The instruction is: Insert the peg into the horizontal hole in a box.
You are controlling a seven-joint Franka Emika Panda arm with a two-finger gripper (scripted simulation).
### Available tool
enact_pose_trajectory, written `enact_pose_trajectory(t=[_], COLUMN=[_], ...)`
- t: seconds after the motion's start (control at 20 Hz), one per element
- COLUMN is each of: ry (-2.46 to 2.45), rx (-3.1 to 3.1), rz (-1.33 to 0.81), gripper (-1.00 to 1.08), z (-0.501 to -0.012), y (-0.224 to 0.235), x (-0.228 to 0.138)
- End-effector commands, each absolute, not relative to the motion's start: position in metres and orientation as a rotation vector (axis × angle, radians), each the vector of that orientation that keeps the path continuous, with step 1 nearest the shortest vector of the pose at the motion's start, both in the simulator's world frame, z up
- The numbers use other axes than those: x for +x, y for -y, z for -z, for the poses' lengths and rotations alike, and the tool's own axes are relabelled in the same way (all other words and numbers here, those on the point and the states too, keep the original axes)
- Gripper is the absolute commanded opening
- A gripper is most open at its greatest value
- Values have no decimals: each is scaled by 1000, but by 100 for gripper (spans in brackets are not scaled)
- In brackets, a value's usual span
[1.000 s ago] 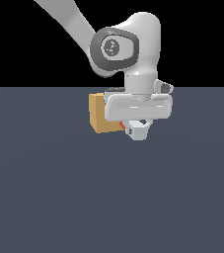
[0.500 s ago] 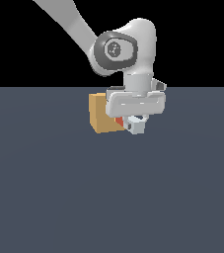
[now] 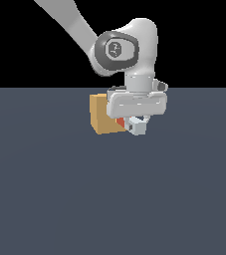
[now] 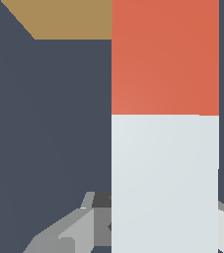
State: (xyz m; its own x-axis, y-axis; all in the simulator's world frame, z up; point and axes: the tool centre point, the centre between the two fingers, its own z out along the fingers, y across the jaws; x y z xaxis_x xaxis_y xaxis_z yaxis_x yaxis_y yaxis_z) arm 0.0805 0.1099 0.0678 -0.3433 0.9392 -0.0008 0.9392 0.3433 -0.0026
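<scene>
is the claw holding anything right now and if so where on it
Yes, the claw holds the peg by its white half; the red half points toward the box.

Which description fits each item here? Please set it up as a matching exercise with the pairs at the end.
Items:
1. box
2. front half of the peg
3. rear half of the peg
4. hand

Descriptions:
a. white-grey
b. closed around the peg
c. tan, on the exterior view's left of the hand
d. red-orange, pointing at the box

Pairs: 1-c, 2-d, 3-a, 4-b
</scene>
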Motion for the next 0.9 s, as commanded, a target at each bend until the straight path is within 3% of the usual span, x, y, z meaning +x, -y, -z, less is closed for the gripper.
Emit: enact_pose_trajectory(t=[0.0,0.85], ry=[2575,2577], rx=[-1800,-1800], rz=[-2,1], gripper=[-100,-100], z=[-69,-70], y=[-112,-192], x=[80,50])
